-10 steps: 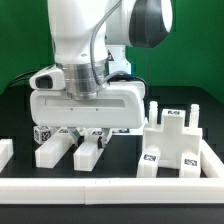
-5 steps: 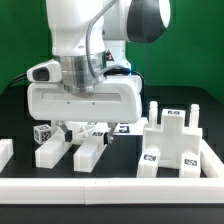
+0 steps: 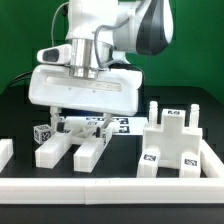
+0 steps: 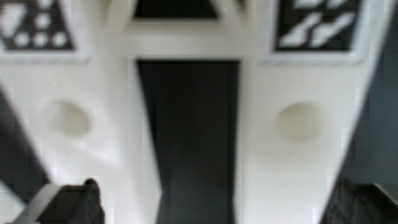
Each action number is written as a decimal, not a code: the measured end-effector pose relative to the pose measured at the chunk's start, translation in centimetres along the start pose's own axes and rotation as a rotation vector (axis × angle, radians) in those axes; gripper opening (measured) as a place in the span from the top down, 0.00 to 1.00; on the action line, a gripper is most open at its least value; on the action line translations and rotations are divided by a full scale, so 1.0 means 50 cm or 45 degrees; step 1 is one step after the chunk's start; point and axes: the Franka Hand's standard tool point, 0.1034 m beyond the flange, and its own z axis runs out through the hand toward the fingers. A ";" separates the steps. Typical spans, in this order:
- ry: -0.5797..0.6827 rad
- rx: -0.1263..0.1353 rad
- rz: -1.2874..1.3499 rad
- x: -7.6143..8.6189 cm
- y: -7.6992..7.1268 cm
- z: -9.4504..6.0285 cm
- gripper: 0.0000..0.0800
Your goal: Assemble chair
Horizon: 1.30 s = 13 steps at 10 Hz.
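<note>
The white two-finger gripper hangs above the black table. Its jaws are spread wide and hold nothing. In the wrist view, a dark fingertip shows by each prong.

Change against one second ago: the gripper body stands higher and is now tilted. The jaws, then drawn closer together low over the part, have parted.

The white plastic two-pronged chair part lies flat on the table directly below the gripper, in the same place as before. It carries two square tags at its joined end.

The white blocky plastic panel with upright pegs stands toward the exterior view's right, apart from the pronged part and unmoved.
</note>
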 end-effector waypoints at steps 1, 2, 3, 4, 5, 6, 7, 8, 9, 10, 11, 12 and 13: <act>0.071 -0.029 -0.010 -0.007 0.008 0.003 0.19; 0.012 -0.010 -0.014 -0.024 -0.003 0.012 0.19; 0.036 0.006 -0.077 -0.019 -0.033 0.004 0.19; 0.031 0.021 -0.167 -0.025 -0.045 0.005 0.19; 0.028 0.027 -0.198 -0.036 -0.045 0.008 0.19; 0.000 0.031 -0.191 -0.055 -0.050 0.011 0.19; -0.018 0.035 -0.181 -0.062 -0.066 0.009 0.19; -0.016 0.034 -0.188 -0.060 -0.065 0.009 0.19; -0.020 0.033 -0.185 -0.061 -0.063 0.010 0.19; -0.020 0.034 -0.187 -0.062 -0.064 0.010 0.19; -0.019 0.037 -0.195 -0.064 -0.071 0.013 0.19; -0.016 0.037 -0.205 -0.072 -0.079 0.024 0.19; -0.034 0.041 -0.212 -0.084 -0.088 0.036 0.19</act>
